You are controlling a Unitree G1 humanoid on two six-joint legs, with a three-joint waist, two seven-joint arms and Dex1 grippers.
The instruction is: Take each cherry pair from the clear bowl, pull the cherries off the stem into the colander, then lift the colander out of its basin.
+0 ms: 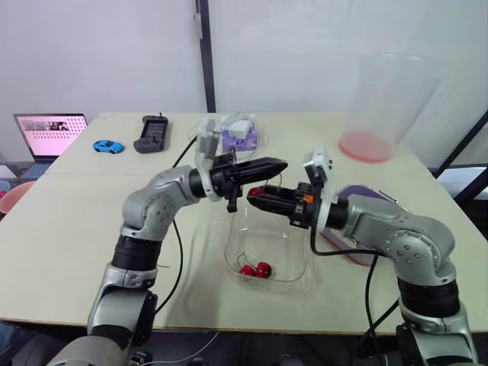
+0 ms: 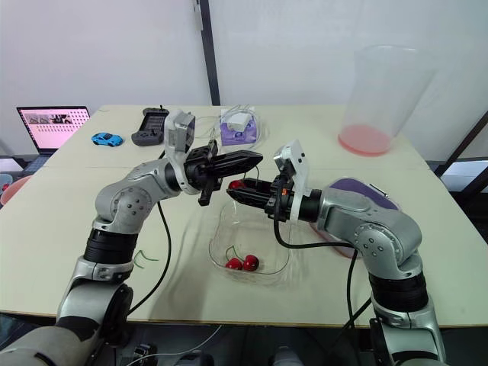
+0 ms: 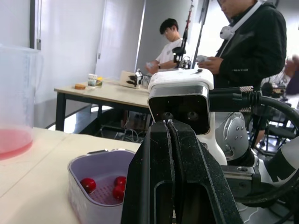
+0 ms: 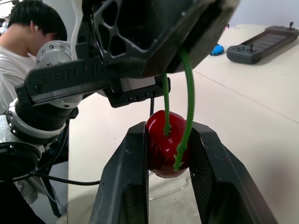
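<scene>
Cherry (image 1: 258, 190), red, one. Head view: it is held up over the clear bowl (image 1: 231, 255), pinched at the tips of my right gripper (image 1: 254, 194), which extends in from the right. My left gripper (image 1: 277, 165) extends in from the left, with its tips just above the right one's. The bowl stands on the table (image 1: 69, 221) near the front edge, between my arms. In its bottom lie more cherries (image 1: 255, 269), two of them, on green stalks. The purple colander (image 1: 357, 192) sits behind my right forearm, mostly hidden. On the far side of the table are a tall clear container (image 1: 385, 99) with pink liquid at its bottom, a laptop (image 1: 47, 134), a blue toy car (image 1: 108, 146) and a black controller (image 1: 152, 134).

Left wrist view: my left fingers (image 3: 154, 177) are pressed flat together with no gap. What they pinch is hidden here. Beyond them the colander holds loose cherries (image 3: 88, 185), three. Two people are at another table in the background.

Right wrist view: my right fingers (image 4: 124, 186) are clenched on the cherry, one on either side. The green stem (image 4: 166, 102), in two strands, rises from the cherry into my closed left jaws above. One strand is rooted in the cherry's top. The other hangs down with its free end against the cherry's front.
</scene>
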